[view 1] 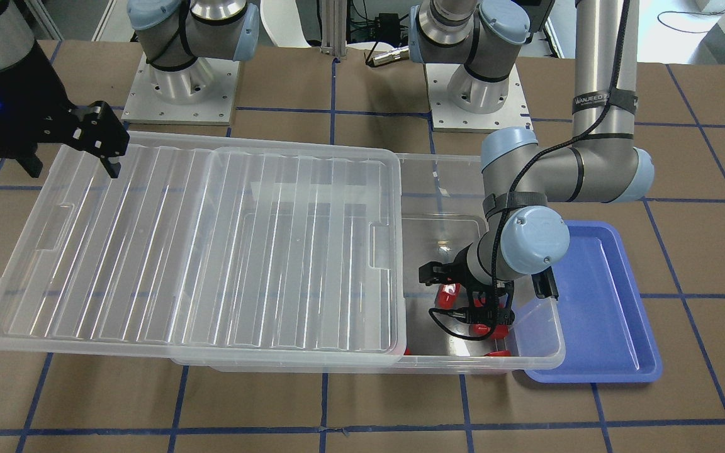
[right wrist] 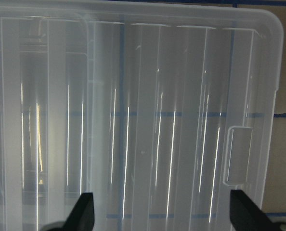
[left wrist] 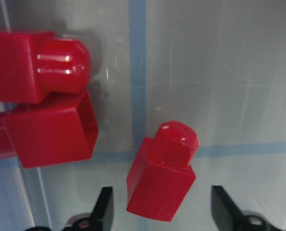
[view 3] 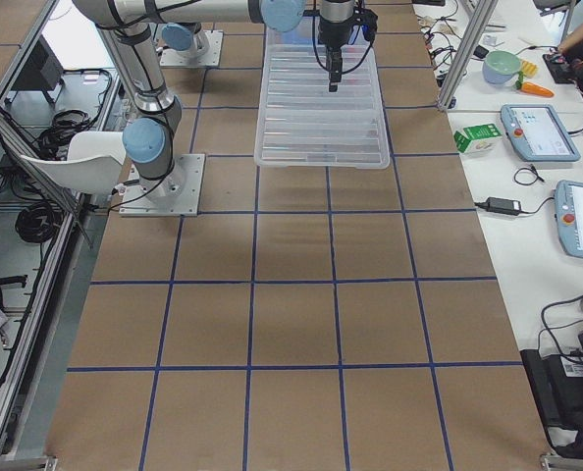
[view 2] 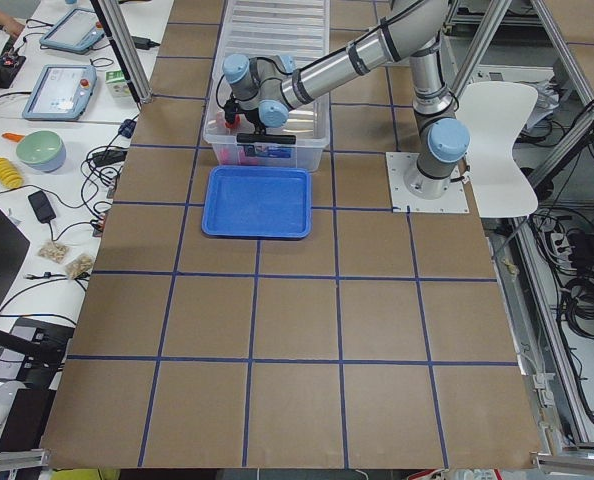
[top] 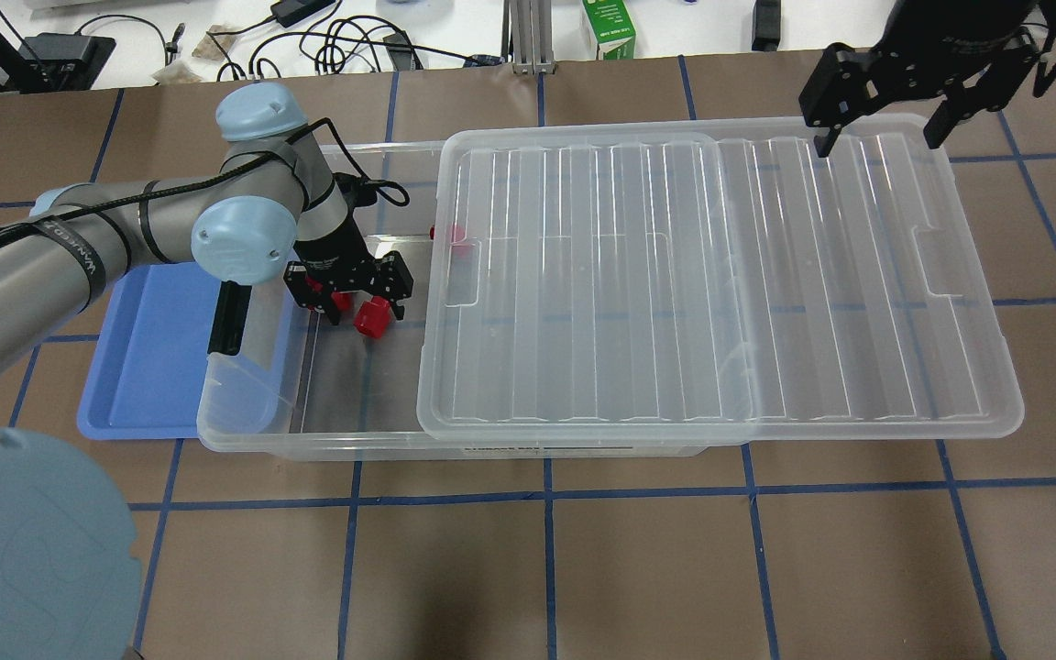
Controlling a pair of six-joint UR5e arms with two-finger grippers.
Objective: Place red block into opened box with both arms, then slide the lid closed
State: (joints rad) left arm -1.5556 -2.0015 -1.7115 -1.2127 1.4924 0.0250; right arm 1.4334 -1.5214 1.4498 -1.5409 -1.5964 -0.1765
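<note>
The see-through box [top: 308, 442] lies along the table. Its ribbed lid [top: 720, 284] is slid toward my right, so the box's left end is uncovered. My left gripper [top: 361, 307] reaches down into that uncovered end and is open. A red block [left wrist: 162, 175] lies on the box floor between its fingertips [left wrist: 104, 207], touching neither finger. Two more red blocks [left wrist: 46, 125] rest close by, and another one [top: 455, 234] shows at the lid's edge. My right gripper [top: 878, 142] hangs open over the lid's far right end, holding nothing.
A shallow blue tray [top: 152, 367] sits against the box's left end, under my left arm's forearm. Brown table with blue tape lines surrounds the box. Cables and a green carton [top: 615, 27] lie beyond the far table edge.
</note>
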